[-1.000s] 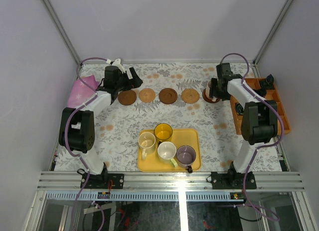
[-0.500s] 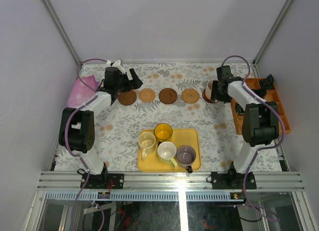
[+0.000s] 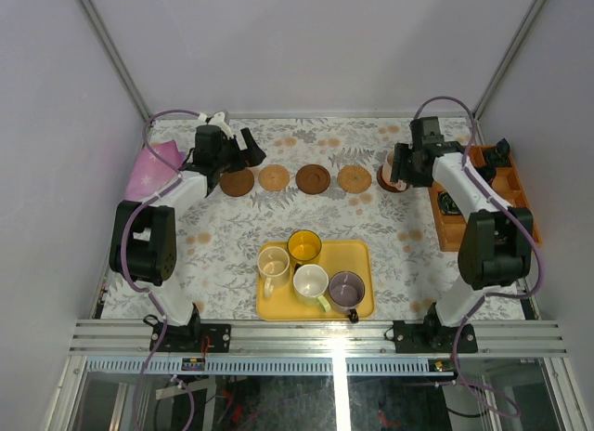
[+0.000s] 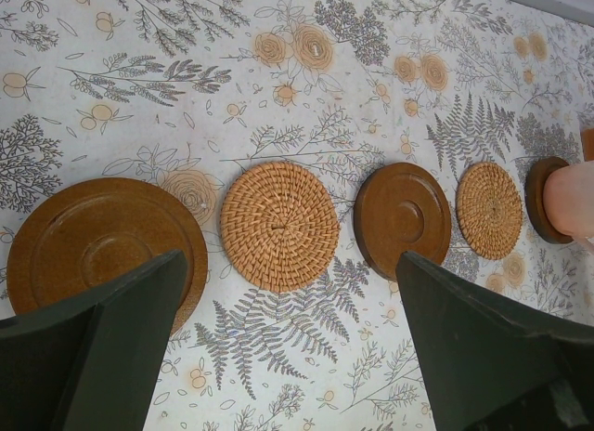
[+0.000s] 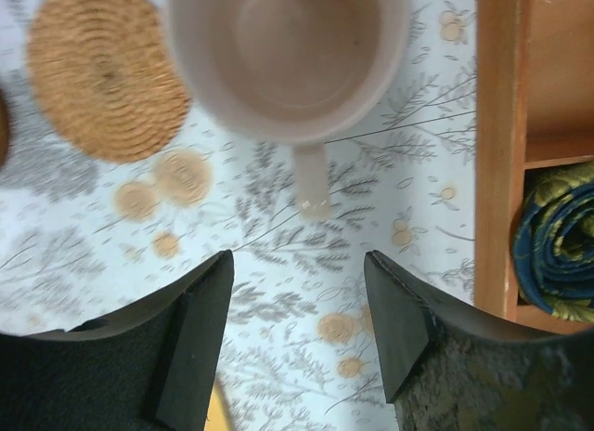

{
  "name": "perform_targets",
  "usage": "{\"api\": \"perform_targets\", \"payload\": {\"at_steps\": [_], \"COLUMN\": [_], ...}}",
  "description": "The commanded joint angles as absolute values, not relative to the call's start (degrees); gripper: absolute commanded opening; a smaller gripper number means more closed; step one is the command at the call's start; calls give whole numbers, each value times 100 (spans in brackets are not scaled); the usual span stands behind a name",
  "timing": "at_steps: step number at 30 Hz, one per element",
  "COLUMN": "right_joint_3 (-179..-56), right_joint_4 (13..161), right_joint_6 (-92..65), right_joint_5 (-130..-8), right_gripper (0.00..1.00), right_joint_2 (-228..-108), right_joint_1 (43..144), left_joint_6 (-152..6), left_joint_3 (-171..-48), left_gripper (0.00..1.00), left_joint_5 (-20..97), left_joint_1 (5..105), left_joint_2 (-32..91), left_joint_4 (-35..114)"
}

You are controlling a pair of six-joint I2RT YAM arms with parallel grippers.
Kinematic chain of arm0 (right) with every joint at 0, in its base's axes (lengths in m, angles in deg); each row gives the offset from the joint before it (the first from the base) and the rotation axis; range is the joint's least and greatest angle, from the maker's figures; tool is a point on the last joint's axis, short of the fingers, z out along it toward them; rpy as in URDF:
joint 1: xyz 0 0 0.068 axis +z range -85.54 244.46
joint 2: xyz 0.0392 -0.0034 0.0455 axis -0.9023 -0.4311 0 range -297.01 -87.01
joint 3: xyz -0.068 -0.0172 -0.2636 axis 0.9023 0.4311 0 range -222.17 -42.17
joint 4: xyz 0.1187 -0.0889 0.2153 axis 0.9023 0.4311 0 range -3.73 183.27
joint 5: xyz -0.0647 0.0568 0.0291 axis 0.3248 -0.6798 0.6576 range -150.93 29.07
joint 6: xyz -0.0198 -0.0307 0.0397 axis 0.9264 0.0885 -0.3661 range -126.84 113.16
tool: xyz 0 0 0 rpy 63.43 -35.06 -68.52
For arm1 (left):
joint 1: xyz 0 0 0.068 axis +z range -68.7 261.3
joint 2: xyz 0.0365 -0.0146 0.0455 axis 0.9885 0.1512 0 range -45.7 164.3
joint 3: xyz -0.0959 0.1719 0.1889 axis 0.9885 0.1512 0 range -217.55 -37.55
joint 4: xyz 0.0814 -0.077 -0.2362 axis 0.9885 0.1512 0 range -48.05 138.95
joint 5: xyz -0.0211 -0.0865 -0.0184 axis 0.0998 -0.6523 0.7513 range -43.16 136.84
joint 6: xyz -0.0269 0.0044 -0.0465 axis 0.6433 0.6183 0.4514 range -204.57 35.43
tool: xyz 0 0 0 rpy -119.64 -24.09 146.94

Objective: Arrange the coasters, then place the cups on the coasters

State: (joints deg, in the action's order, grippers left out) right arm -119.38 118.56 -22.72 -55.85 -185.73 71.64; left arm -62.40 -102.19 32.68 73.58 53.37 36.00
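Observation:
Five coasters lie in a row at the back: dark [image 3: 237,181], tan woven [image 3: 274,177], dark [image 3: 313,177], tan woven [image 3: 354,178], and a dark one [image 3: 382,184] under the pink cup [image 3: 391,174]. In the left wrist view the row runs from the dark coaster [image 4: 102,250] to the pink cup [image 4: 571,199]. My left gripper [image 4: 290,264] hovers open above the row's left end. My right gripper [image 5: 297,264] is open, close to the pink cup [image 5: 288,50], whose handle [image 5: 311,180] points at it. Yellow [image 3: 304,246], cream [image 3: 273,263], pale [image 3: 311,282] and purple [image 3: 346,288] cups stand on the yellow tray [image 3: 360,254].
An orange compartment tray [image 3: 483,217] with black objects stands at the right edge, close to my right arm; its wooden wall [image 5: 501,143] shows in the right wrist view. A pink cloth [image 3: 156,166] lies at the left edge.
My right arm has shifted a little back and to the right, away from the pink cup, its jaws slightly wider. The left arm has not moved.

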Motion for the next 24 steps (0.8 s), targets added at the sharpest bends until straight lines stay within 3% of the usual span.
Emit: {"api": "perform_targets", "payload": {"at_steps": [1, 9, 15, 24], "right_joint_3": [-11789, -11031, -10502, -10200], "right_joint_4": [12187, 12681, 12857, 13400], "right_joint_6": [-2244, -2075, -1988, -1857], "right_joint_5": [-6490, -6622, -7174, -7669], "right_gripper": [66, 65, 56, 53], "right_joint_2": [-17770, -16798, -16157, -15944], "right_joint_1": [7249, 8299, 8767, 9614], "left_joint_6": [-6266, -6286, -6338, -6363], "left_joint_3": [-10230, -10206, -10041, -9858], "left_gripper": [96, 96, 96, 96], "left_joint_5": [3233, 3110, 3064, 3081], "left_joint_1": [7339, 7342, 7331, 7277], "left_joint_2": [5251, 5263, 5099, 4894], "left_joint_4": [3431, 3436, 3461, 3483]}}
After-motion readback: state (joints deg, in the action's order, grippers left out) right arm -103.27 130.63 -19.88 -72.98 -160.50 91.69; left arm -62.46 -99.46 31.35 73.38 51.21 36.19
